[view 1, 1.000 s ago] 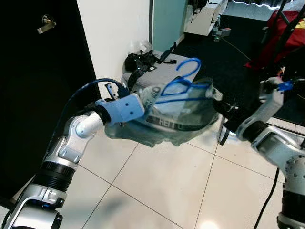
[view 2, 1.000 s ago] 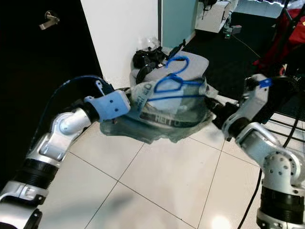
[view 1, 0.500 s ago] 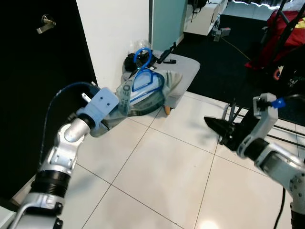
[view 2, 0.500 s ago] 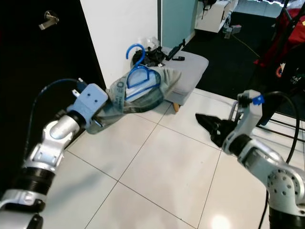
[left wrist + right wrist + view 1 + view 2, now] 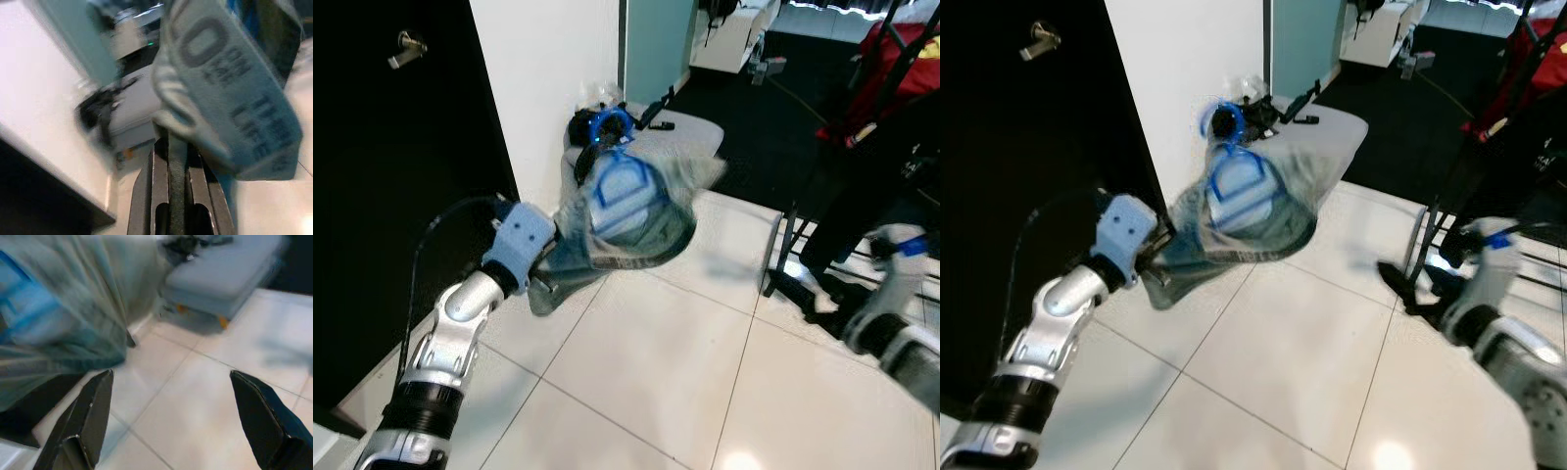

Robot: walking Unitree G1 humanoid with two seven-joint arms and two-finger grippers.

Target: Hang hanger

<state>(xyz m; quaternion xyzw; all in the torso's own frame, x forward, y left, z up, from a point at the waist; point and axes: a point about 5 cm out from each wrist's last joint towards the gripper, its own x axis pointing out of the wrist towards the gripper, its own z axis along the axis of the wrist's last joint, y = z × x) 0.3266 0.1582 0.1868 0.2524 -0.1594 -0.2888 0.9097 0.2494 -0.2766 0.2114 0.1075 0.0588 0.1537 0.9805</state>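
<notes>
- While the left arm reaches forward, the left claw (image 5: 177, 161) is clenched on the edge of a grey-green shirt (image 5: 626, 220) with printed letters on it.
- The shirt hangs on a blue hanger (image 5: 612, 186), and the hanger's hook (image 5: 607, 125) sticks up above the cloth.
- Shirt and hanger are up in the air over the white tile floor (image 5: 646, 392), near the corner of a white wall (image 5: 558, 69). They look blurry.
- Just behind the shirt stands a small grey stool (image 5: 1337, 127) with black things (image 5: 1268, 110) lying on it. It sits close to the wall, right in the way beyond the hanger.
- A dark door (image 5: 391, 176) with a metal handle (image 5: 406, 47) is on the robot's left.
- The right claw (image 5: 171, 426) is lower and off to the right, well apart from the shirt. Its two black fingers (image 5: 88, 416) are spread wide and hold nothing.
- Near the right arm (image 5: 1489, 304) stands a black metal rack (image 5: 793, 245) on the floor, with something red (image 5: 891, 59) behind it.
- A dark rug (image 5: 754, 117) covers the floor farther back.
</notes>
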